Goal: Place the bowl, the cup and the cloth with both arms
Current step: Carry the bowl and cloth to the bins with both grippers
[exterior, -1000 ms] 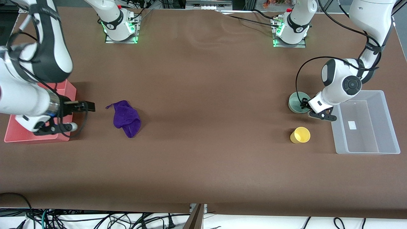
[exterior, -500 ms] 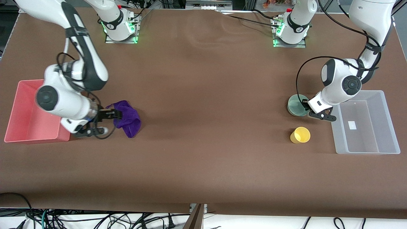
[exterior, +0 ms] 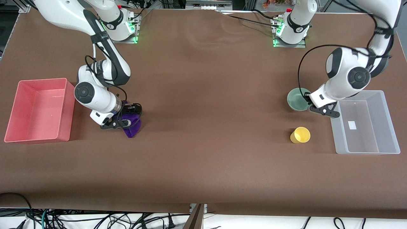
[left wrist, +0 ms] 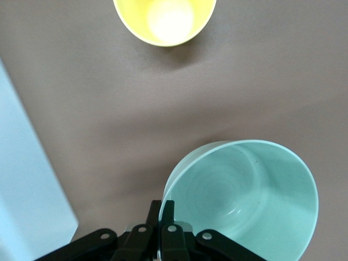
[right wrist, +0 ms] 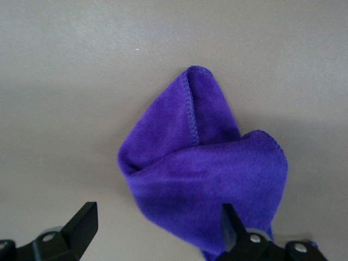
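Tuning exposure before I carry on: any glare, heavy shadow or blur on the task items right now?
Front view: even light, soft shadow beside the cloth. Left wrist view: cup base washed pale; bowl sharp. Right wrist view: cloth stitching crisp, no glare.

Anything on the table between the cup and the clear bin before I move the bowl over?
No. The front view shows only bare tabletop between the cup and the clear bin. The left gripper, shut on the bowl, hangs beside the bin.

Right gripper (exterior: 133,109) over purple cloth (exterior: 133,128); left gripper (exterior: 307,99) at mint bowl (exterior: 295,100); yellow cup (exterior: 300,135) nearer the camera.
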You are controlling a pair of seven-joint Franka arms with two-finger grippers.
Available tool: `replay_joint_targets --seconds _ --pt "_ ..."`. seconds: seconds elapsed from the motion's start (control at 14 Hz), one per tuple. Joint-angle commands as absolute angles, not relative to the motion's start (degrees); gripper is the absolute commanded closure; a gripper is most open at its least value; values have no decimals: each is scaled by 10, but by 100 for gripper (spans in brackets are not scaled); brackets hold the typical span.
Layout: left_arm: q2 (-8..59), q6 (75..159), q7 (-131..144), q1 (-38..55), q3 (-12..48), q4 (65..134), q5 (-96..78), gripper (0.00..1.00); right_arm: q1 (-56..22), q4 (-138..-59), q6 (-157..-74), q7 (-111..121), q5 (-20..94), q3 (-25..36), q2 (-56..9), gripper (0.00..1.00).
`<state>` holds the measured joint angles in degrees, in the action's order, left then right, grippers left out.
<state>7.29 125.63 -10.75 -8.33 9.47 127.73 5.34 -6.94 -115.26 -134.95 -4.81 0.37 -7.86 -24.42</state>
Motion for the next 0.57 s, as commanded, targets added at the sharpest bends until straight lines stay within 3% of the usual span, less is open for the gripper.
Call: replay_joint_targets --seconds 0.0,0.14,0.21,0.36,0.5 --pt "60 1163 -161 -104 90 1220 53 100 -70 -1162 -1389 -53 -23 -80 -261 1" --pt "61 1092 -227 -147 91 1176 53 100 -70 -1164 -1418 -54 -23 -80 -279 1" --pt "61 1079 -264 -167 89 1168 55 100 -70 -1165 -1428 -54 -23 -80 -286 14" --pt "62 1078 -341 -219 90 1165 60 100 -70 -1168 -1428 -54 -23 -80 -286 61" --pt "68 1085 -401 -260 89 1156 62 100 -70 -1169 -1425 -49 -23 -80 -284 95"
